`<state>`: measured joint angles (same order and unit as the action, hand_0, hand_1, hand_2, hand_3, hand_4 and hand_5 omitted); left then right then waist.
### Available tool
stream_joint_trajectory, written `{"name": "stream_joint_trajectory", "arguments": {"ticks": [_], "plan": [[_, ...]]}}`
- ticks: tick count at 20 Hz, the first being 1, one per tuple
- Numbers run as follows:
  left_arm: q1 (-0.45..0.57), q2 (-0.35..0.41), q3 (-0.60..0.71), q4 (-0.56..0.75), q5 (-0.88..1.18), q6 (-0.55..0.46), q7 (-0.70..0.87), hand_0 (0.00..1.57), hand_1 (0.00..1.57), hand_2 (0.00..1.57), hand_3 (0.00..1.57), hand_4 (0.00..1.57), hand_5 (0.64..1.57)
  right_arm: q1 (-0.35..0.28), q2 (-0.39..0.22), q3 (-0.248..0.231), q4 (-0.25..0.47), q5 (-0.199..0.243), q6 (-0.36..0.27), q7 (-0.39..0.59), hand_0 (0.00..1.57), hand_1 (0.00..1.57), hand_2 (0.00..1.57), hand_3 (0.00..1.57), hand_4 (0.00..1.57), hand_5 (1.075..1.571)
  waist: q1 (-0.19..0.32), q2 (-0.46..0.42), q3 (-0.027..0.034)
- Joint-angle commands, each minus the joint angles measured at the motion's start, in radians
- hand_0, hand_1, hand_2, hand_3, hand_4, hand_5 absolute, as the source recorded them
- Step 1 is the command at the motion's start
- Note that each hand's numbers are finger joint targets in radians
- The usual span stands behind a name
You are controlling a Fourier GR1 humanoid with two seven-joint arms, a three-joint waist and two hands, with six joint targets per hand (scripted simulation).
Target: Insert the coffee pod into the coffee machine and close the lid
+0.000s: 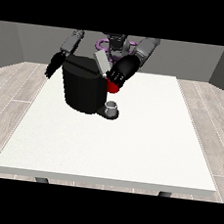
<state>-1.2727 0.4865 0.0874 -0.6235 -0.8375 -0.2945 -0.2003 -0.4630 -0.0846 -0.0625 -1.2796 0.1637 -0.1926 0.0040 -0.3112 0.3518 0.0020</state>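
Pod: I can't pick out the grey coffee pod for certain from where I stand. There is a small grey thing (112,107) on the dark base at the machine's foot, but it could as well be a cup, so I'll not name it.
Handling, as a guess: a pod of this sort ought to be light, rigid and smooth-walled, apt to slip or tip; I'd take it by the sides, thumb against fingers, and keep it upright on the way to the slot.
Coffee machine: the coffee machine (83,87) is a squat black block standing at the far side of the table, towards the view's left.
Lid: the lid (102,62), a pale grey flap, stands tilted up at the top of the machine, so it is not yet closed.
Red thing: a red thing at the machine (113,87) shows just under the nearer hand.
Hand at the view's right: this hand (116,75) is up against the machine's top corner, right beside the lid; whether its fingers are spread or curled I cannot tell.
Hand at the view's left: this hand (54,65) hangs beside the machine's far edge, fingers pointing down and looking relaxed, holding nothing.
Table: the white table (129,150) stretches wide towards me.
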Motion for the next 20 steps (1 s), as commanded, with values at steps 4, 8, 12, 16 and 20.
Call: {"name": "stream_joint_trajectory", "arguments": {"ticks": [4, 8, 12, 16, 20], "plan": [[-0.027, -0.033, 0.029, -0.008, 0.007, 0.081, 0.002, 1.25, 1.25, 1.21, 0.95, 0.00, 1.571, -0.019, 0.010, 0.011, 0.010, 0.020, -0.018, -0.022, 0.00, 0.00, 0.00, 0.00, 0.11, 1.571, -0.010, 0.040, -0.0017], [-0.039, -0.036, 0.008, -0.015, -0.015, 0.075, -0.009, 1.23, 1.23, 1.21, 0.97, 0.00, 1.571, -0.053, 0.000, 0.007, 0.029, 0.031, -0.024, 0.008, 0.00, 0.00, 0.00, 0.00, 0.22, 1.571, 0.003, 0.036, -0.0017], [-0.006, -0.033, -0.020, -0.034, -0.048, 0.113, -0.048, 1.14, 1.14, 1.12, 0.84, 0.00, 1.571, -0.055, -0.015, -0.019, 0.036, 0.003, -0.004, 0.007, 0.00, 0.00, 0.00, 0.00, 0.19, 1.571, 0.008, 0.035, -0.0016], [-0.067, 0.083, 0.003, 0.000, -0.059, 0.073, -0.094, 0.92, 0.92, 0.98, 0.69, 0.00, 1.571, -0.080, 0.005, 0.012, -0.012, 0.030, -0.027, 0.025, 0.00, 0.00, 0.00, 0.00, 0.09, 1.571, -0.021, 0.072, -0.0019], [0.004, 0.038, -0.026, -0.027, -0.089, 0.132, -0.092, 0.00, 0.00, 0.69, 0.55, 0.00, 1.571, -0.054, -0.050, -0.028, 0.024, 0.006, 0.015, 0.002, 0.00, 0.00, 0.00, 0.00, 0.15, 1.571, 0.006, 0.052, -0.0016]]}}
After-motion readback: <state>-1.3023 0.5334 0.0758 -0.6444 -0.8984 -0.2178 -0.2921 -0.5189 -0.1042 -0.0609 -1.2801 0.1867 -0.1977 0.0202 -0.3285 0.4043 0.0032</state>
